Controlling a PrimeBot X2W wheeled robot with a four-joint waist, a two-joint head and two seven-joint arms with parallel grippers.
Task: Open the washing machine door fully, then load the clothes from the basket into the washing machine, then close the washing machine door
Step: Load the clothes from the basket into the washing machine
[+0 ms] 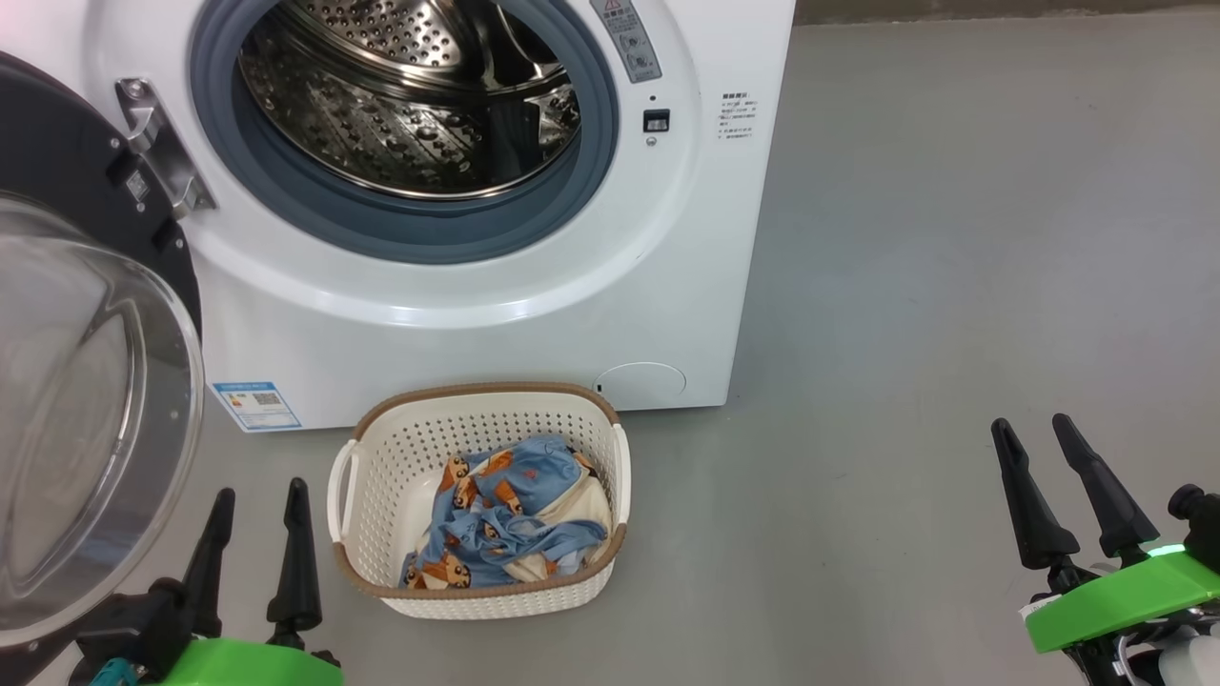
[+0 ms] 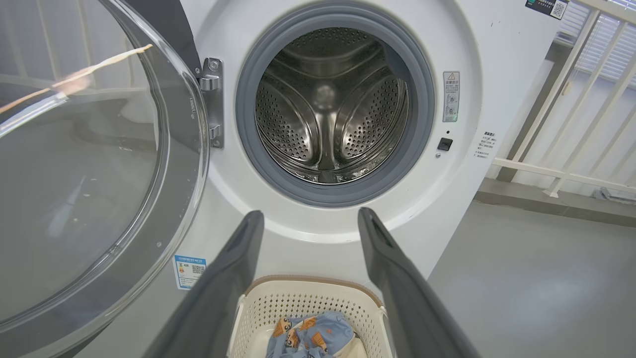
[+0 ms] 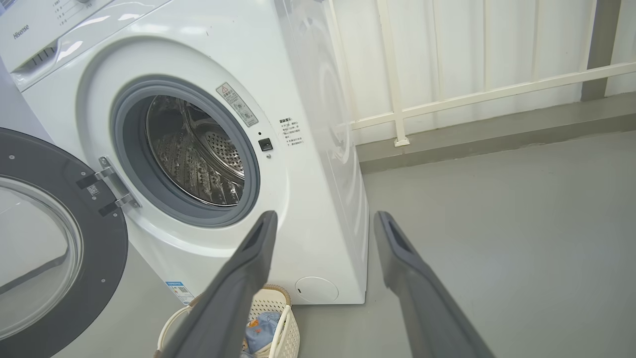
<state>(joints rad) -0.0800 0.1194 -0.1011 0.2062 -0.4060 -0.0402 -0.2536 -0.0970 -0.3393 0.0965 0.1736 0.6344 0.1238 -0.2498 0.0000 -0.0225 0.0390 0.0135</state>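
Both left tool point(image 1: 261, 490) and right tool point(image 1: 1029, 422) gape empty; washing machine door point(image 1: 86, 400) partly cropped.

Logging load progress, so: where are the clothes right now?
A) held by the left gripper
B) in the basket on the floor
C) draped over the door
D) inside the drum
B: the clothes lie in the basket before the washing machine, and the drum holds nothing.

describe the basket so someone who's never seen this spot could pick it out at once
Find the big white front-loading washing machine with its round door swung open. On the grey floor just in front of it sits the basket. It is cream-white perforated plastic with a brown rim, holding light-blue clothes printed with orange-brown faces.
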